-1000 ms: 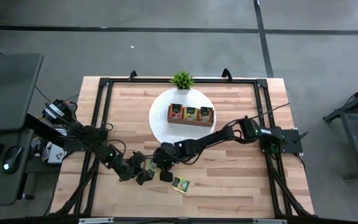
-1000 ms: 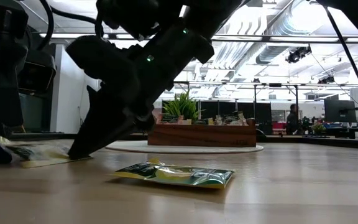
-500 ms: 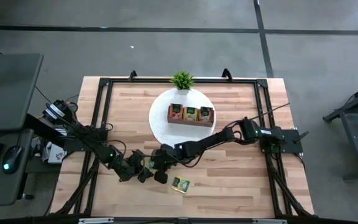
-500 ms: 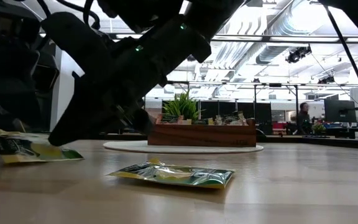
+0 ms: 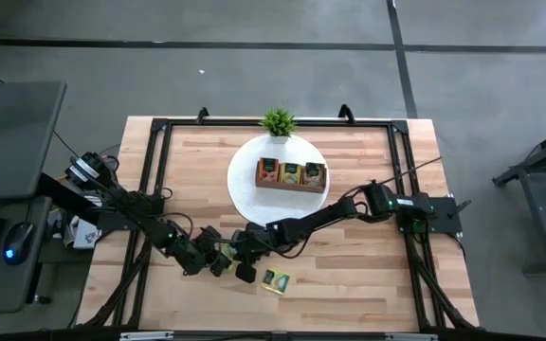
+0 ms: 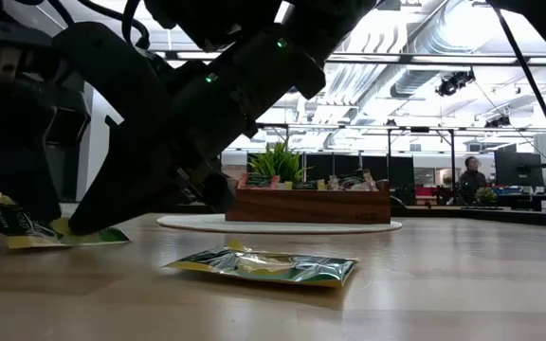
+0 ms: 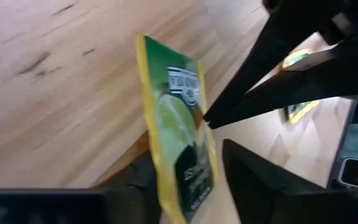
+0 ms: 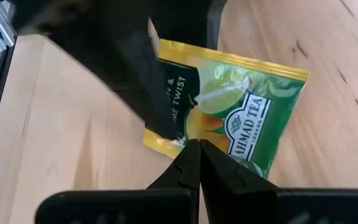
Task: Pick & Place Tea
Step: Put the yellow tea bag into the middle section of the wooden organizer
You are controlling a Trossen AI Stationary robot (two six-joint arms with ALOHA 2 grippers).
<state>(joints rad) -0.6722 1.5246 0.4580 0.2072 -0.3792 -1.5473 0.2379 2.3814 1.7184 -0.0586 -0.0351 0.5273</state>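
Left claw: the left gripper [image 5: 209,265] is found nearer the front edge of the table [image 5: 368,294] than the tray [image 5: 292,187], and to the tray's left. Its fingers are still closing around the held sachet [image 7: 178,134].
Held sachet: a green and yellow tea bag, kept low over the wood, well apart from the tray.
Right claw: the right gripper [image 8: 194,152] is pointed at the same sachet. Its fingertips are pressed together, with nothing seen between them, and they touch the printed face.
Step in hand: a handover seems intended. The left fingers should be closed on the sachet first, and the right fingers should be parted only after that.
Loose sachet: a second sachet [image 6: 263,266] lies flat, just beside the right gripper, on the side away from the tray.
Tray: three compartments are filled with tea, on a white plate [image 5: 245,194].
Open room: bare wood is left between the grippers and the tray. The tray's front wall must be cleared from above.
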